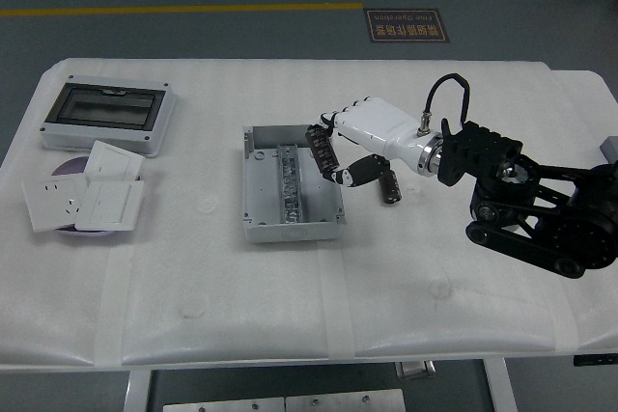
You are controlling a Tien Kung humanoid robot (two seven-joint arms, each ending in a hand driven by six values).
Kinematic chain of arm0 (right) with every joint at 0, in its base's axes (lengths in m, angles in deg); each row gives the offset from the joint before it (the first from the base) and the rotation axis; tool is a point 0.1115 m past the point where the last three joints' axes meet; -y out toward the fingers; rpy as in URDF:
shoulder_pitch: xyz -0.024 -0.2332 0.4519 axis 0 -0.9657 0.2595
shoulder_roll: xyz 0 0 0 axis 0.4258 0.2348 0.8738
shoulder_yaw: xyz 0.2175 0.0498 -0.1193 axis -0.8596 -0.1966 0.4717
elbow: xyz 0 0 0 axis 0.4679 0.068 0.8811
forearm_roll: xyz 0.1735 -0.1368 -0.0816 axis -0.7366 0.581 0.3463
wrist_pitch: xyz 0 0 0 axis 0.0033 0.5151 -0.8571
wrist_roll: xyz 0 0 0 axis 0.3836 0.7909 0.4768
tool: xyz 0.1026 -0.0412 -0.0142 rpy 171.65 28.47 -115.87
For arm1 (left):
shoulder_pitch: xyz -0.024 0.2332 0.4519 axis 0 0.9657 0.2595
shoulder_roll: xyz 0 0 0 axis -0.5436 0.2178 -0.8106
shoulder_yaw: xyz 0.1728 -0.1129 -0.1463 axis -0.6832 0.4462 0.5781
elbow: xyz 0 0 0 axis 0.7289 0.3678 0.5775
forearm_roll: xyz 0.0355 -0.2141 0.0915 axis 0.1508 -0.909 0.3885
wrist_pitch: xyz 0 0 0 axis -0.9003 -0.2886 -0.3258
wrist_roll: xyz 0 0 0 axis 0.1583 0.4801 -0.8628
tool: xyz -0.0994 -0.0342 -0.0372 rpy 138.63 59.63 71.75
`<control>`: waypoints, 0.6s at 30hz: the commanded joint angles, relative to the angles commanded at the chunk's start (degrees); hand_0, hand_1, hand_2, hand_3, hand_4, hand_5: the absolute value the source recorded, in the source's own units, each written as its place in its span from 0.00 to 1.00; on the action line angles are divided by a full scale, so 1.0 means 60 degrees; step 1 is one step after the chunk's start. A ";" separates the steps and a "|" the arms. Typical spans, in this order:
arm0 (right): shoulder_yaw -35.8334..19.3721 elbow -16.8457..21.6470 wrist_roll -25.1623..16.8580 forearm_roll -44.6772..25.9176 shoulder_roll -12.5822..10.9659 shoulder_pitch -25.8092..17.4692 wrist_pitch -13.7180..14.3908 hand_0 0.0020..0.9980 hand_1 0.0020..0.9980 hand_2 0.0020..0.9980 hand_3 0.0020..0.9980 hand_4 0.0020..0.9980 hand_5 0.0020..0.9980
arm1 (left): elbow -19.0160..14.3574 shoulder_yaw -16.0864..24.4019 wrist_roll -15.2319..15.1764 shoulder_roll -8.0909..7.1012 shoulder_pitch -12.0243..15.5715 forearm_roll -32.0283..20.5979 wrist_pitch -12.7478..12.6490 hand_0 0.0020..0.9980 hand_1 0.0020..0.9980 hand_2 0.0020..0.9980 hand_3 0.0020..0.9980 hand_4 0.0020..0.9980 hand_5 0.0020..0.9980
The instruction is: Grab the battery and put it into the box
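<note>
Grey workshop floor, a yellow line across it, lies beyond your white bench (290,306). Your right hand (362,137) has its fingers (340,176) pinched around a dark battery (316,139), held over the right rim of the open grey box (290,185) at centre. By the look of it, pickup is done and release into the box remains. That battery's long axis runs near to far, roughly upright. A second battery (389,183) lies just right of the box. Switch plates (82,198) sit far left.
</note>
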 joint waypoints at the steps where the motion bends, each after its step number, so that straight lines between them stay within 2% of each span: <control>1: 0.0035 -0.0003 0.0003 -0.0040 0.0046 0.0002 0.0042 0.70 0.64 0.67 0.73 0.63 0.39 | 0.0000 0.0063 0.0024 -0.0001 0.0007 0.0065 0.0022 0.72 0.69 0.48 0.56 0.58 0.15; 2: 0.0056 -0.0013 -0.0001 -0.0064 0.0086 0.0000 0.0076 0.70 0.64 0.67 0.73 0.63 0.39 | 0.0000 0.0083 0.0035 -0.0002 0.0013 0.0087 0.0034 0.72 0.69 0.48 0.56 0.58 0.15; 3: 0.0074 -0.0030 -0.0012 -0.0069 0.0129 -0.0003 0.0120 0.73 0.70 0.78 0.88 0.69 0.42 | 0.0000 0.0067 0.0038 -0.0003 0.0018 0.0077 0.0040 0.72 0.68 0.39 0.53 0.52 0.00; 8: 0.0118 -0.0133 -0.0124 -0.0093 0.0304 -0.0071 0.0306 0.73 0.70 0.78 0.88 0.69 0.42 | -0.0004 -0.0180 0.0035 0.0011 0.0020 -0.0094 0.0100 0.72 0.68 0.39 0.53 0.52 0.00; 9: 0.0122 -0.0166 -0.0142 -0.0107 0.0336 -0.0094 0.0323 0.76 0.74 0.83 0.91 0.72 0.45 | -0.0006 -0.0204 0.0040 0.0019 0.0021 -0.0109 0.0116 0.72 0.67 0.38 0.52 0.49 0.00; 14: 0.0068 -0.0310 -0.0231 -0.0175 0.0435 -0.0200 0.0329 0.76 0.74 0.83 0.91 0.72 0.45 | -0.0009 -0.0218 0.0067 0.0046 0.0033 -0.0098 0.0170 0.72 0.67 0.38 0.52 0.49 0.00; 15: 0.0060 -0.0322 -0.0241 -0.0182 0.0441 -0.0209 0.0323 0.76 0.75 0.84 0.92 0.80 0.50 | -0.0009 -0.0215 0.0070 0.0047 0.0035 -0.0091 0.0174 0.72 0.68 0.47 0.55 0.46 0.00; 18: 0.0030 -0.0400 -0.0290 -0.0213 0.0486 -0.0268 0.0256 0.76 0.75 0.84 0.92 0.80 0.50 | -0.0003 -0.0187 0.0080 0.0040 0.0045 -0.0050 0.0190 0.72 0.68 0.47 0.55 0.46 0.00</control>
